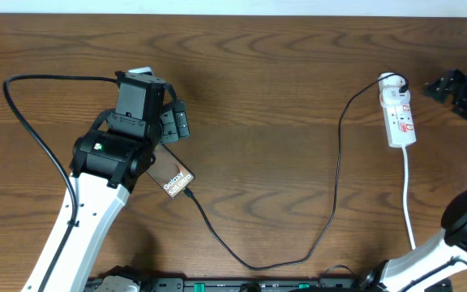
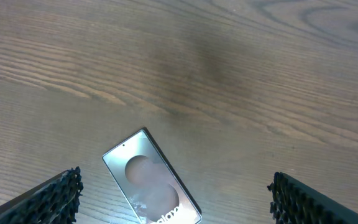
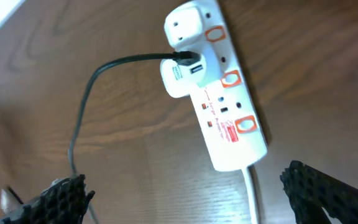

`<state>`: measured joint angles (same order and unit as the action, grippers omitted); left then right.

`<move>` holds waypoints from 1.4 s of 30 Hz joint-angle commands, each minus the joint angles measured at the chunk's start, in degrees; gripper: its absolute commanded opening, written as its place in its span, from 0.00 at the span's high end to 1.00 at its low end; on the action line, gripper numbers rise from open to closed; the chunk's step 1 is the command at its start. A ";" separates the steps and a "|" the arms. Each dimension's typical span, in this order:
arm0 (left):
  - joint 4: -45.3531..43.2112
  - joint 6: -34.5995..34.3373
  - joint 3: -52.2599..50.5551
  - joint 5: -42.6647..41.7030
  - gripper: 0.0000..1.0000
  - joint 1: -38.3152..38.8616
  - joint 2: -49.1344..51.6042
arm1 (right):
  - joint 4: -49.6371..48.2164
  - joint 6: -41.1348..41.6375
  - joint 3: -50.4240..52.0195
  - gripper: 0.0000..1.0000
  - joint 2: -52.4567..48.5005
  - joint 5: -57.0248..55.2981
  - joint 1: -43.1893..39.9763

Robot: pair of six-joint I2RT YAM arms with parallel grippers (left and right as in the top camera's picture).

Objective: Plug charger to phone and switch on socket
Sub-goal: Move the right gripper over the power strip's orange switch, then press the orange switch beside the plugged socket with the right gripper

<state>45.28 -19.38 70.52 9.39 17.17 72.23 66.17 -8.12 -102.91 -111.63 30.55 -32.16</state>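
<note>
The phone (image 1: 177, 179) lies flat at the left, its top half under my left arm; its silvery top end and "Galaxy" text show in the left wrist view (image 2: 151, 180). My left gripper (image 2: 176, 185) hovers over it, open, with nothing held. The charger's black cable (image 1: 336, 162) loops from the phone's lower edge, where its tip (image 1: 188, 193) meets the phone, to the socket (image 1: 399, 109). In the right wrist view its other end is plugged into a white adapter (image 3: 182, 71) on the socket (image 3: 229, 106). My right gripper (image 3: 184, 180) is open to the right of the socket, touching nothing.
The socket's white cord (image 1: 408, 195) runs toward the table's front edge. Red-outlined switches (image 3: 230, 79) line the strip. My right arm's white link (image 1: 432, 253) sits at the bottom right, and a black rail (image 1: 217, 285) runs along the front edge.
</note>
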 commanded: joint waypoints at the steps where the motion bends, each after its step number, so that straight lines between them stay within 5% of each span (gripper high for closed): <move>1: 0.15 0.94 1.07 1.18 0.05 0.22 0.00 | -0.83 -6.56 -0.42 0.01 -3.76 2.03 1.53; 12: 0.17 0.94 1.07 1.18 0.05 0.22 0.00 | -6.23 -8.68 -0.42 0.01 -12.61 2.03 4.61; 42: 0.15 0.94 1.07 1.18 0.05 0.22 0.00 | -11.17 -8.00 0.17 0.01 -14.95 -2.58 9.18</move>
<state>45.28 -19.38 70.54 9.39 17.17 72.23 55.00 -15.88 -102.89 -125.25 28.71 -23.53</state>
